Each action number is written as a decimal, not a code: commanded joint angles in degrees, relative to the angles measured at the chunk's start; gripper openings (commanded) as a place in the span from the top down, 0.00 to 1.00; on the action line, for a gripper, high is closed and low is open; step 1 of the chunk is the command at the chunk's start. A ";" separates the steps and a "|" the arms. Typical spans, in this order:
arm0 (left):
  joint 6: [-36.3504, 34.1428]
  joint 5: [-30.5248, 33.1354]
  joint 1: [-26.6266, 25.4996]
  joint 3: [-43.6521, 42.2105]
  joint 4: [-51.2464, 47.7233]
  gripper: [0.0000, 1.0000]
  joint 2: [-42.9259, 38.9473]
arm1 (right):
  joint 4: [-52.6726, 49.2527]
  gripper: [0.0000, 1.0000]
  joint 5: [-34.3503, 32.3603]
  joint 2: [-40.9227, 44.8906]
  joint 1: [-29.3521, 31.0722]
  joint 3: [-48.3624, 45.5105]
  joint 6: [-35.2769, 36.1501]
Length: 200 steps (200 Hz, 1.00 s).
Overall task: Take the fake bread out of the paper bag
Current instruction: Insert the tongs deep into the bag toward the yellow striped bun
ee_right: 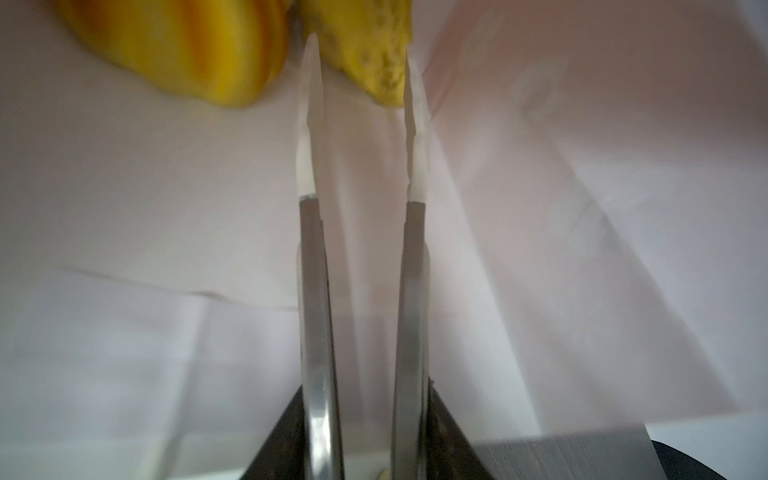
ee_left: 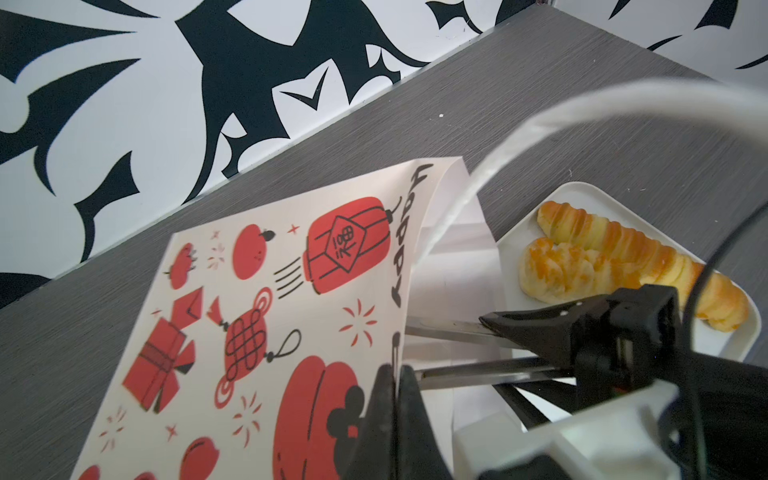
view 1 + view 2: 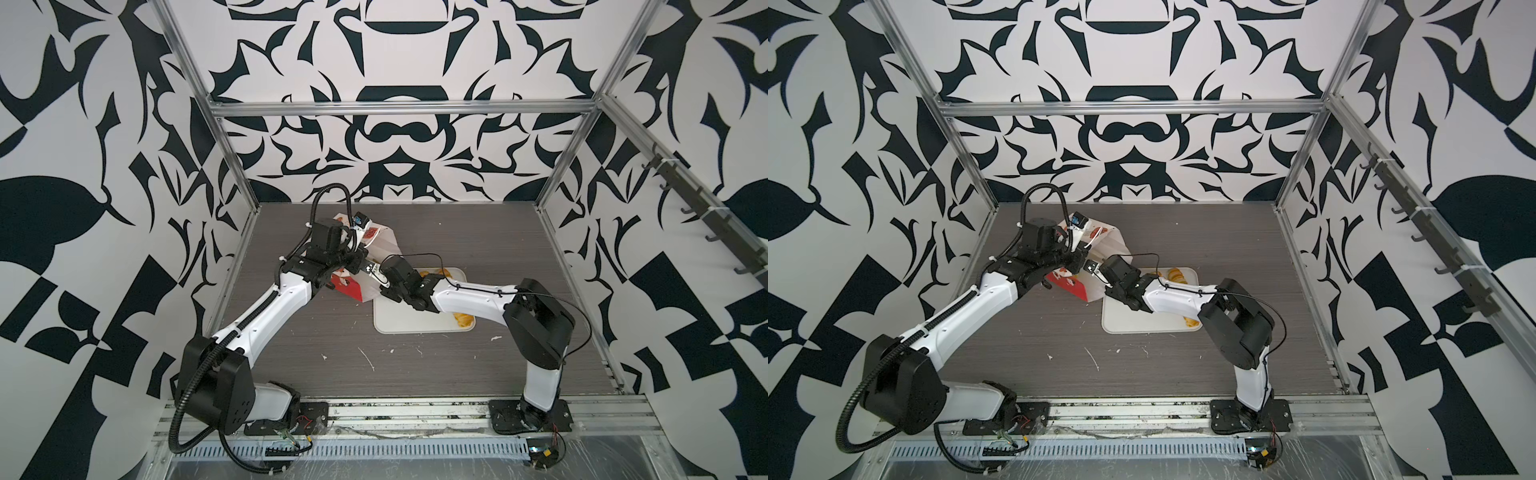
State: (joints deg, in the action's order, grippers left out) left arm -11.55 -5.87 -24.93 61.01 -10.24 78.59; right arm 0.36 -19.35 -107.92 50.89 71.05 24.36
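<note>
Left gripper (image 2: 395, 374): pressed together on the upper mouth edge of the paper bag (image 2: 270, 311), that edge lifted.
Right gripper (image 1: 360, 52): reached inside the bag, tips pinching one pitted yellow pastry (image 1: 374, 62).
Paper bag: on its side on the table (image 3: 415, 374), mouth at the white tray (image 3: 415, 324).
Fake bread (image 2: 602, 253): two pieces at the tray's far end, one at its near corner (image 3: 463, 319), and another loose in the bag (image 1: 178, 45).

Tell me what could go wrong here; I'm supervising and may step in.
The right gripper seems to pinch only the end of one pastry inside the paper bag; it may slip on withdrawal.
The second pastry lies close beside it and could get dragged along.
The left gripper pinches just the bag's thin edge, which might tear or pull free.
</note>
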 commanded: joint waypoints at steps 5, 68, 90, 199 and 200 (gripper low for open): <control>-0.10 -0.75 -0.21 1.77 0.51 1.00 -1.02 | 4.50 0.59 -2.00 3.61 0.53 -0.76 -0.18; -1.89 3.53 -0.23 1.98 -0.65 1.00 -1.06 | 2.47 0.61 -2.22 7.61 0.52 -3.72 -2.52; -1.77 4.12 -0.23 2.07 -0.34 1.00 -0.12 | 4.55 0.61 -1.48 9.11 0.51 -4.82 -4.56; 0.92 3.77 -0.21 -0.88 3.52 1.00 0.16 | 13.44 0.66 12.32 8.69 -1.31 -10.21 -31.17; 0.92 3.81 -0.21 -0.85 3.54 1.00 0.16 | 13.35 0.66 12.63 8.60 -1.36 -10.17 -31.37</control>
State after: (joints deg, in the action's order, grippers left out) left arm -11.46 -2.59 -25.26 61.14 -7.94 78.39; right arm 6.96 -10.94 -100.22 49.63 61.63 2.74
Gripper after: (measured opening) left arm 0.047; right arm 0.340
